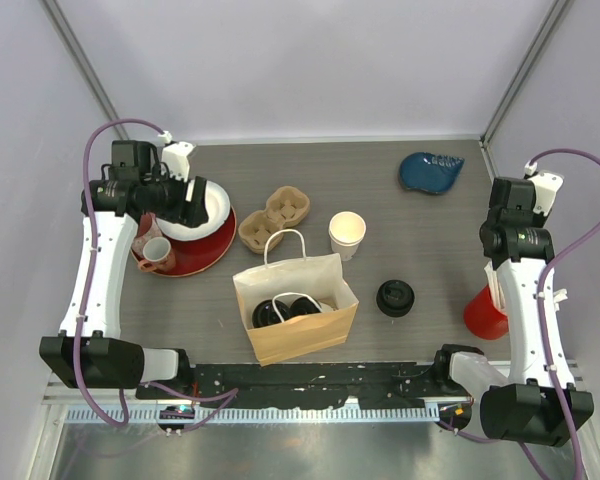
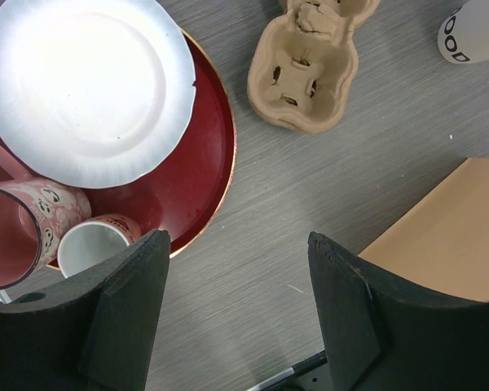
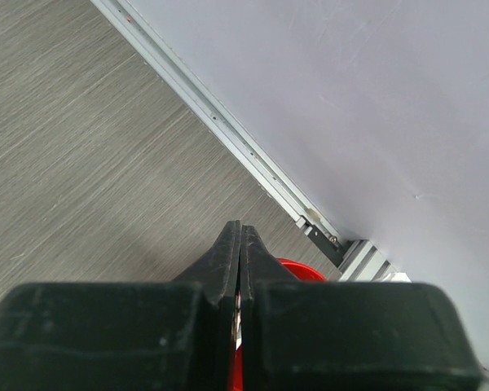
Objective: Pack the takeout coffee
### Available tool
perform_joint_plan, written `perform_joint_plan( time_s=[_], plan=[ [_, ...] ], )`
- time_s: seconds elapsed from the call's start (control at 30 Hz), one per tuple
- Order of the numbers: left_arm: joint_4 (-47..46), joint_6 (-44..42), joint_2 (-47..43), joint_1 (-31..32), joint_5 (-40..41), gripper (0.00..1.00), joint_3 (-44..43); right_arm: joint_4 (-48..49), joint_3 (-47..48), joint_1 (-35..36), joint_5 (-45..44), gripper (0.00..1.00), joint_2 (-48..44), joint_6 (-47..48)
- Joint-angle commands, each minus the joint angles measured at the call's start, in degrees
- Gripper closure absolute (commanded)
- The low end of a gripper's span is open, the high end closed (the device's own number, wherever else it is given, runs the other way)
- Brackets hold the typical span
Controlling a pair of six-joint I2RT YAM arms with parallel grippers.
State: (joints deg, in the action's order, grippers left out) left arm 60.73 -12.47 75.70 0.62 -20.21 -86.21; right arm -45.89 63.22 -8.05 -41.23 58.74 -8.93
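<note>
The left gripper (image 2: 236,244) hangs with its jaws spread wide and nothing between them, over bare table just beside the rim of the red plate (image 2: 216,155), which carries a white plate (image 2: 85,81) and a pink mug (image 2: 24,224). The right gripper (image 3: 239,244) is pinched fully closed on nothing, parked at the far right edge of the table above a red cup (image 1: 483,316). Both coffees appear to be packed already: the first takeout cup (image 1: 270,313) and the second takeout cup (image 1: 303,306) stand upright inside the open paper bag (image 1: 300,338), with only their black lids showing under its white handles. The pair sits side by side along the bag's long axis, which runs roughly left to right across the table. From the left gripper the bag lies to the right and toward the arm bases, and its tan wall fills the corner of the left wrist view. From the right gripper it lies well to the left. The left arm is the nearer, so any remaining handling of the bag probably falls to it. An unlidded white cup (image 1: 347,234), a cardboard carrier (image 1: 276,218) and a stack of lids (image 1: 395,298) stand outside the bag.
</note>
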Motion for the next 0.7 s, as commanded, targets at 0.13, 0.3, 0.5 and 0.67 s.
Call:
perform_joint_plan(
  time_s=[0.13, 0.3, 0.5, 0.67],
  plan=[
    [-0.3, -1.2, 0.3, -0.2, -2.1, 0.28, -2.5, 0.1, 1.0, -0.3, -0.6, 0.98, -0.7, 0.4],
    [-0.3, -1.0, 0.2, -0.2, -2.4, 0.28, -2.6, 0.3, 1.1, -0.3, -0.6, 0.85, -0.7, 0.5],
    [0.1, -1.5, 0.0, -0.2, -2.0, 0.28, -3.1, 0.4, 0.5, -0.2, -0.2, 0.84, 0.2, 0.6],
    [0.3, -1.8, 0.0, -0.2, -2.1, 0.28, -3.4, -0.6, 0.9, -0.3, 0.4, 0.84, 0.4, 0.6]
  ],
)
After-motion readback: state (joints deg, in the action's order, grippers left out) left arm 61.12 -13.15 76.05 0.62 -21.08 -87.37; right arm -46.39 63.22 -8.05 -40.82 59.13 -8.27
